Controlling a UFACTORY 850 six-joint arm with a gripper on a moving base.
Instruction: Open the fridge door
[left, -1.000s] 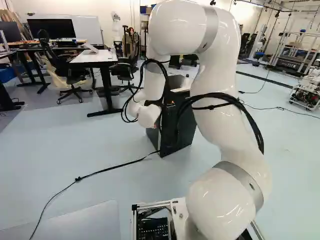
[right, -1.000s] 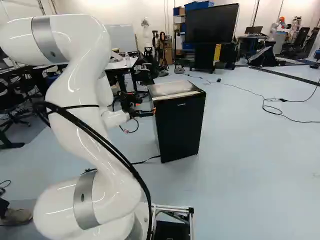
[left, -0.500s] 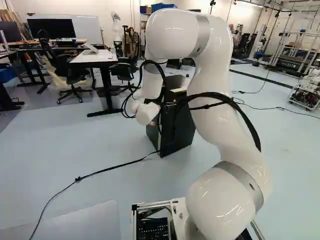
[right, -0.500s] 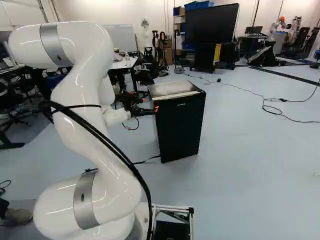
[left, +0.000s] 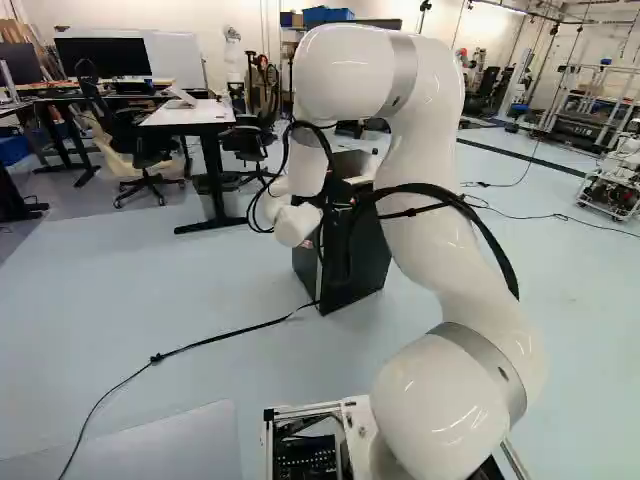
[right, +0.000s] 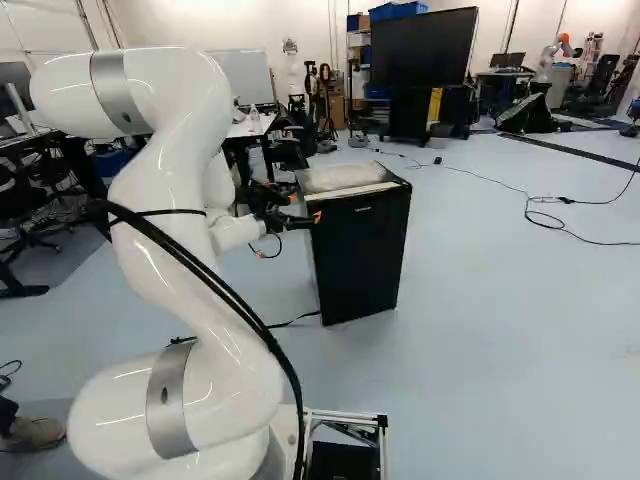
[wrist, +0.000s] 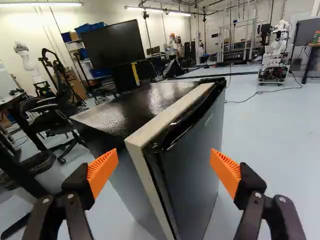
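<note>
My arm (left: 430, 230) hides part of the fridge (left: 355, 285) in the left base view, while the wrist view's edge cuts off its foot; in the right base view, I cannot tell whether my gripper (right: 305, 208) touches it.

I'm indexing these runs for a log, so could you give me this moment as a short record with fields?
Main object: dark fridge, upright on the floor
Door state: door looks closed; no gap visible
Arm end: gripper at the fridge's upper corner
Jaws: open, one to each side of the door's near edge
Grip: none
Nearby: black cable running to the fridge's foot
Task status: door not yet opened
</note>
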